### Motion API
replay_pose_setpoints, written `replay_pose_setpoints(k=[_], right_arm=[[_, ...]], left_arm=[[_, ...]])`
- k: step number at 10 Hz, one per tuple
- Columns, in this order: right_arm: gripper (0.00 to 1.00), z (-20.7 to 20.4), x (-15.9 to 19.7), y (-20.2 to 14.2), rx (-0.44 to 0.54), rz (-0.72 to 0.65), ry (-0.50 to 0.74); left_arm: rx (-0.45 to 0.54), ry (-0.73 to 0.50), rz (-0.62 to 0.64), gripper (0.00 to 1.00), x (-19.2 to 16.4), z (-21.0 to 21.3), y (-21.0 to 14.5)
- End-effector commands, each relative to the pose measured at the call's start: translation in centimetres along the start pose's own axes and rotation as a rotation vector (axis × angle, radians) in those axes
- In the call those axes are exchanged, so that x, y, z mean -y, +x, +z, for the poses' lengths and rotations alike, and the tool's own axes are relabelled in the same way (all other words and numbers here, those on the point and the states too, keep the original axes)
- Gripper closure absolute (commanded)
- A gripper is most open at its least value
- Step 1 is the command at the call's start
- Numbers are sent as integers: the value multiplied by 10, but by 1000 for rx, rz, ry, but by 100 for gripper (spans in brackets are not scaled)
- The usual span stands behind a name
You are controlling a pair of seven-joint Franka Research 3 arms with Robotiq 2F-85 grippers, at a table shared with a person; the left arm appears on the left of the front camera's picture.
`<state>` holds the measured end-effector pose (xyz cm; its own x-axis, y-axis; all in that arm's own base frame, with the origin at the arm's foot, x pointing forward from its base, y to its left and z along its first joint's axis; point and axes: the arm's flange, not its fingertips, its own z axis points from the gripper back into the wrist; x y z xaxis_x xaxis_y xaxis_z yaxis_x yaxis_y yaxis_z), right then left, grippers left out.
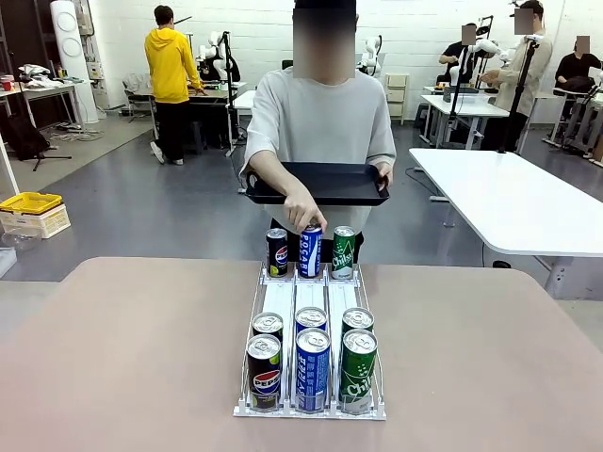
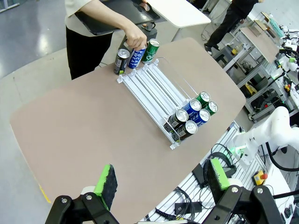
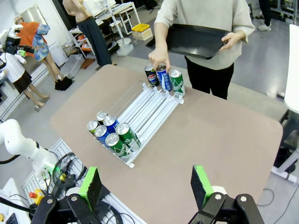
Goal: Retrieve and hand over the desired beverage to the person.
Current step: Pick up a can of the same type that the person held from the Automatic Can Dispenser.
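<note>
A clear three-lane can rack (image 1: pixel 309 299) stands mid-table. At its near end are several cans in two rows: black Pepsi (image 1: pixel 265 369), blue (image 1: pixel 312 369) and green (image 1: pixel 357 369). At the far end stand a black can (image 1: pixel 277 252), a blue can (image 1: pixel 310 252) and a green can (image 1: pixel 343 252). The person (image 1: pixel 320 113) in a grey T-shirt holds a black tray (image 1: pixel 330 184), with one hand (image 1: pixel 303 215) on the far blue can (image 2: pixel 137 57). My left gripper (image 2: pixel 162 181) and right gripper (image 3: pixel 146 185) hang open and empty, high above the table's near side.
The brown table (image 1: pixel 122 358) is bare on both sides of the rack. A white table (image 1: pixel 528 202) stands at the far right and a yellow box (image 1: pixel 30 202) on the floor at the far left. Other people work at benches farther off.
</note>
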<state>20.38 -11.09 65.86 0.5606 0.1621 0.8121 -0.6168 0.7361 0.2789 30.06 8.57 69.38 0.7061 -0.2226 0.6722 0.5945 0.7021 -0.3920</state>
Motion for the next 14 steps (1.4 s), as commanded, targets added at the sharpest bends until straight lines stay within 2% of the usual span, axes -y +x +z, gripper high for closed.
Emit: replay_pose_setpoints(k=[1, 14], right_arm=[[0, -1, -2, 0, 7, 13, 27], [0, -1, -2, 0, 7, 13, 27]], left_arm=[[-6, 2, -16, 0, -2, 2, 0], [-6, 2, -16, 0, -2, 2, 0]])
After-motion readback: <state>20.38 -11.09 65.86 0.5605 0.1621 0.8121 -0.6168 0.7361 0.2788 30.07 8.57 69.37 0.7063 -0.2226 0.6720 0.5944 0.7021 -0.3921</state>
